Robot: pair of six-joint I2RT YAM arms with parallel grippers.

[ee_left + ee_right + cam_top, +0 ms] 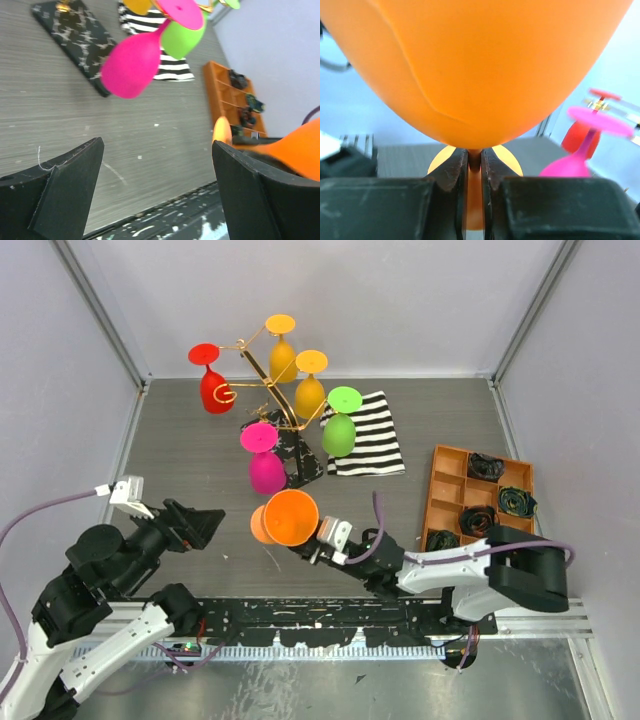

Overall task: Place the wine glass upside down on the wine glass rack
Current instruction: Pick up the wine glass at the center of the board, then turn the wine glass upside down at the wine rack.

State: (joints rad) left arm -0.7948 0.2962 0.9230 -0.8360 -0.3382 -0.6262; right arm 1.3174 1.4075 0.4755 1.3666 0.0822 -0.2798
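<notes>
Right gripper (474, 167) is clenched tight on the stem of the orange wine glass (290, 517), just under the bowl, the fingers nearly meeting around it. The glass hangs in the air over the near middle of the bench (190, 460), well short of the rack (303, 462). From the overhead camera, its open mouth faces up, so the flip has not been done yet.

Doing this step well calls for three things, as I read it:
- Roll the wrist until the bowl points down and the foot sits on top.
- Carry it high toward the far-left part of the bench.
- Slide the stem sideways into a free gold arm so the foot rests on the wire.

The danger is crowding. The pink glass (265, 468) hangs on the near side and the green glass (340, 432) to its right, so come in wide of both. Which arm is free I cannot tell from here.

The grip is close to the bowl, which should leave stem to spare for the wire.

Left gripper (159, 150) is spread wide with nothing in it, hovering near the front-left edge, apart from the glass.
</notes>
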